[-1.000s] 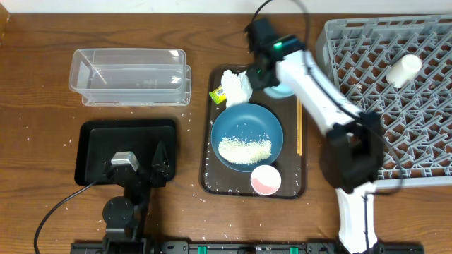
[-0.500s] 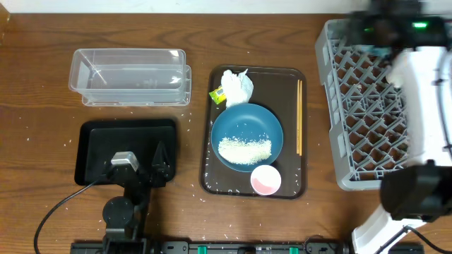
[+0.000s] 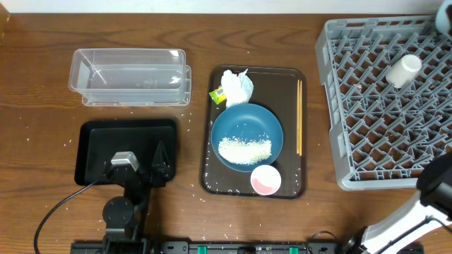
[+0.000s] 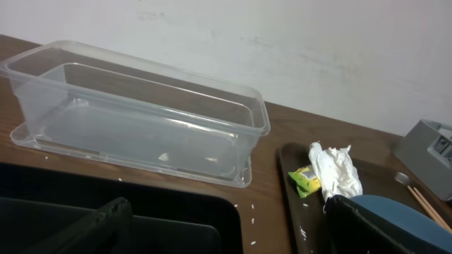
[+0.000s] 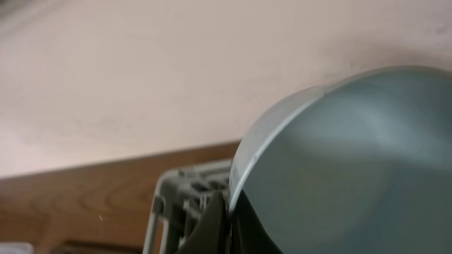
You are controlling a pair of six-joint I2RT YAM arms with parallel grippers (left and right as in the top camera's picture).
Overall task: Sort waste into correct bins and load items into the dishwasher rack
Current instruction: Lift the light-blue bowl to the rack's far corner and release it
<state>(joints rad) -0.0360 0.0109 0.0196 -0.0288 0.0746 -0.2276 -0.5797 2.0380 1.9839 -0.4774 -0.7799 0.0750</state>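
The small light-blue bowl (image 5: 339,169) is held up close to the right wrist camera. Its rim is pinched by the right gripper (image 5: 220,224), of which two dark fingers are seen. A corner of the dishwasher rack (image 5: 180,194) is caught just left of the bowl. From overhead, the white cup (image 3: 403,70) is seen lying in the rack at the table's right. The left gripper (image 4: 227,206) is parked over the black tray (image 3: 95,134), its fingers spread wide apart. Beyond it the clear tub (image 4: 134,120) is seen. On the brown serving tray (image 3: 289,77) the dark-blue dish (image 3: 247,123) is set, with the rice (image 3: 245,149) heaped in it. The tissue (image 3: 238,86) and the yellow-green wrapper (image 3: 217,94) are tucked just behind the dish, and the pink cup (image 3: 265,179) is placed in front. The chopsticks (image 3: 299,127) are laid along the right side.
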